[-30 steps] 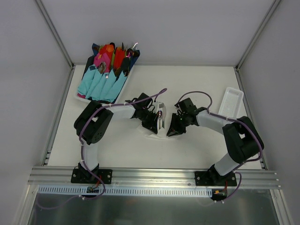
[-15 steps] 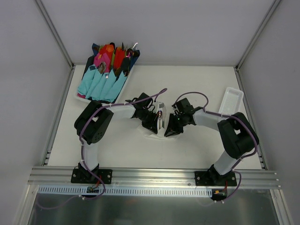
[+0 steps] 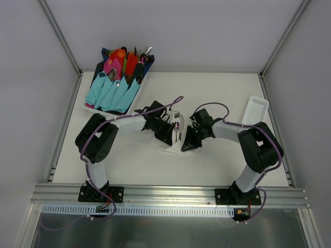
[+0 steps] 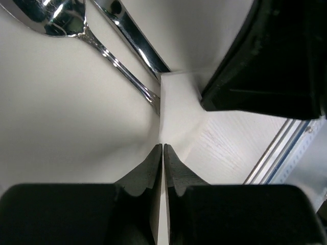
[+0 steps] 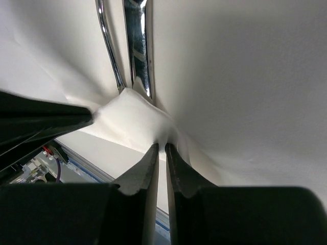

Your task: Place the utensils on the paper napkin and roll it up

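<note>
White table, middle: the napkin lies there with 2 utensils on it. Left gripper and right gripper each pinch its soft, creased edge, jaws nearly together. Best lift both sides evenly and fold over the smooth, slender steel handles, or the thin paper may tear.

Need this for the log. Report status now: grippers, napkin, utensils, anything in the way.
Left gripper and right gripper: jaws shut, each pinching the paper napkin. Utensils lying on it. White tray far right, apart from both arms.
</note>
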